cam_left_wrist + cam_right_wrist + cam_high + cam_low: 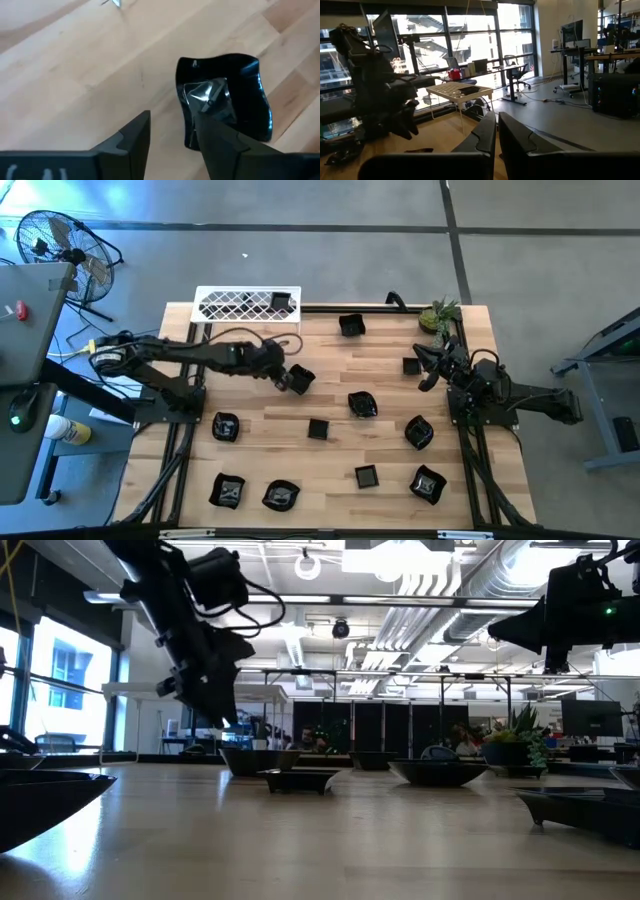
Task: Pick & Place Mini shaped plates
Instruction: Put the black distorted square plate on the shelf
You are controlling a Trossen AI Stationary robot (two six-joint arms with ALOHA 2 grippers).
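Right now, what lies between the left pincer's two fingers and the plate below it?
Nothing. In the left wrist view, the open left pincer hangs over the wavy black plate, with only bare wooden table beside it.

Glossy black mini shaped plates (pixel 362 404) scattered flat across wooden table, one in white rack

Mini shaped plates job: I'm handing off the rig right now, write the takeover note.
Left gripper: open, right above a wavy-rimmed plate lying on the table, one finger over its rim; nothing held.
Right gripper: shut, empty, raised at the table's right side near the potted plant.
Done: one plate in the white rack.
Left: the other plates, about a dozen, spread over the table.
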